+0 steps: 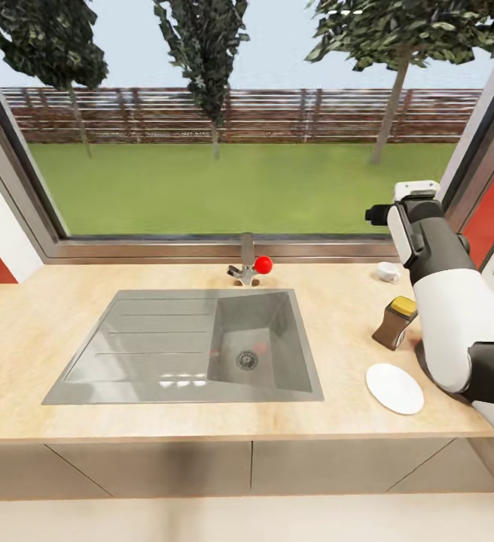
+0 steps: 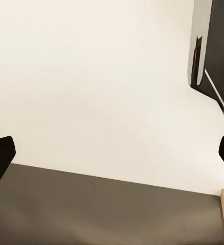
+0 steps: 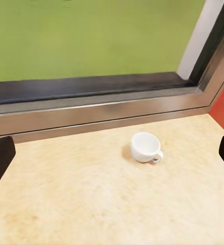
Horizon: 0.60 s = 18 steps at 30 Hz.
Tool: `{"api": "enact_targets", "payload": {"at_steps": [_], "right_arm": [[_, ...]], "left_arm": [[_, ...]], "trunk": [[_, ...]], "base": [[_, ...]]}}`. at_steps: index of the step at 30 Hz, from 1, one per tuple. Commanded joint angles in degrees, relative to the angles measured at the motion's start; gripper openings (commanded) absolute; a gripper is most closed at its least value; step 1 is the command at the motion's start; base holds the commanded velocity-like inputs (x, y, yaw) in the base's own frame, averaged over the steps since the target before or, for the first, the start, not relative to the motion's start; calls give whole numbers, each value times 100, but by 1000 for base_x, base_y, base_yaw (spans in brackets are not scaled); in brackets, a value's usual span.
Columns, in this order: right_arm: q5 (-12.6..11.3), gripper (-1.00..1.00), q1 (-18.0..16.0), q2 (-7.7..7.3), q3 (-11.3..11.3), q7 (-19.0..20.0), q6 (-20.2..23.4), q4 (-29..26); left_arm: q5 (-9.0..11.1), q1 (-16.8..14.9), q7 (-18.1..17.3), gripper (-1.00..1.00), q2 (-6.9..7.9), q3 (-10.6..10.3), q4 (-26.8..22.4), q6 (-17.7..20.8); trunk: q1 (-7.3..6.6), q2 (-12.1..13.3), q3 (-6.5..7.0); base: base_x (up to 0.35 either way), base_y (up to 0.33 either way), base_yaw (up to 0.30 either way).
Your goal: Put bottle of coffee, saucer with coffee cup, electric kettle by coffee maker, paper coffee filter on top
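Kitchen countertop [image 1: 66, 346] runs under the window, w/ the steel sink [image 1: 164, 354] set in its middle; sink = landmark for the rest.

Right arm [image 1: 446, 301] reaches over the counter well right of the sink, toward the window. Right gripper [image 3: 112, 153]: both fingertips sit at the wrist view's far edges, so jaws spread wide, nothing between them. Left gripper [image 2: 112, 153]: jaws also wide apart and empty, looking at pale floor and a dark cabinet front, not at the counter.

Saucer [image 1: 394, 388] lies flat right of the sink, near the counter's front edge. Bottle of coffee [image 1: 394, 322], brown w/ yellow lid, stands behind the saucer, apart from it, leaning a bit in the head view; the arm partly hides it.

Coffee cup [image 3: 145, 147] sits upright right of the sink at the back, near the window sill, handle pointing toward the front edge. Right gripper is aimed at it but not touching.

Handling, my guess: cup is light, rigid, glazed, so prob slippery and chips if dropped. Best hold is likely across the rim/wall, one finger inside and one outside, opposite the handle. The handle looks too small to pinch reliably. Saucer is thin, so set the cup down gently and centred.
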Motion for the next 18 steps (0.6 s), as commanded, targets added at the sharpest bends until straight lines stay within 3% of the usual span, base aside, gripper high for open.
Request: {"api": "enact_targets", "payload": {"at_steps": [1,6,18], "right_arm": [[21,100,-4,-3,-2,3,32,-8],[30,100,-1,-13,-1,3,44,-5],[31,100,0,-15,8,3,54,1]], "left_arm": [[47,-3,9,100,-1,-49,6,-10],[47,-5,9,100,4,-49,6,-8],[47,3,9,100,5,-53,6,-8]], "trunk": [[3,-11,-11],[3,-11,-11],[3,-11,-11]], "base": [[3,1,0],[25,43,0],[72,177,0]]}}
